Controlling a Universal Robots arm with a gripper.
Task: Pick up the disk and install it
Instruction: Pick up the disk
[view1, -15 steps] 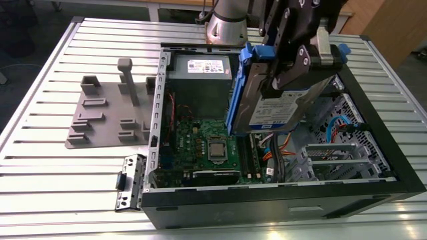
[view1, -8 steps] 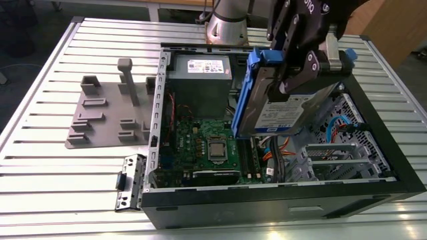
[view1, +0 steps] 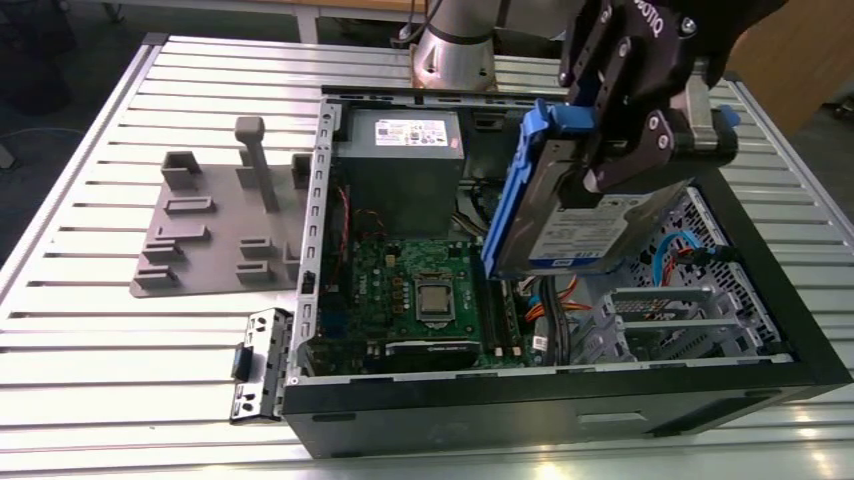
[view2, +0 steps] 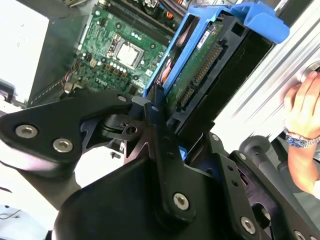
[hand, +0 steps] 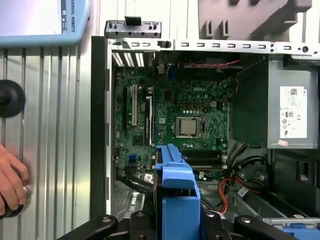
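The arm's black gripper (view1: 643, 158) is holding the disk (view1: 587, 225), a flat rectangular silver hard drive with a white-and-blue label and a blue plastic rail frame along its edges. Its jaws are pinching the drive from two opposite sides near its upper end. The drive is hanging tilted on edge in the air above the open black computer case (view1: 534, 425), over the space between the green motherboard (view1: 427, 285) and the far side of the chassis, touching nothing else that can be seen. In the second wrist view the drive's green circuit-board underside and its dark connector strip are facing the camera, with one black finger (view2: 156, 117) pressing against the blue rail. In the first wrist view the frame's blue end is pointing down toward the motherboard, with the large grey metal box bearing a small white sticker (hand: 292, 107) off to one side. A person's hand (view2: 302, 107) is resting on the slatted metal table (view1: 120, 350) just outside the case. The drive is probably dense for its size and fully rigid, with smooth metal faces that could slip under a light grip. The bare board and connector are looking fragile, and the plastic rails may be flexing slightly, so squeezing across the solid body seems the soundest hold.
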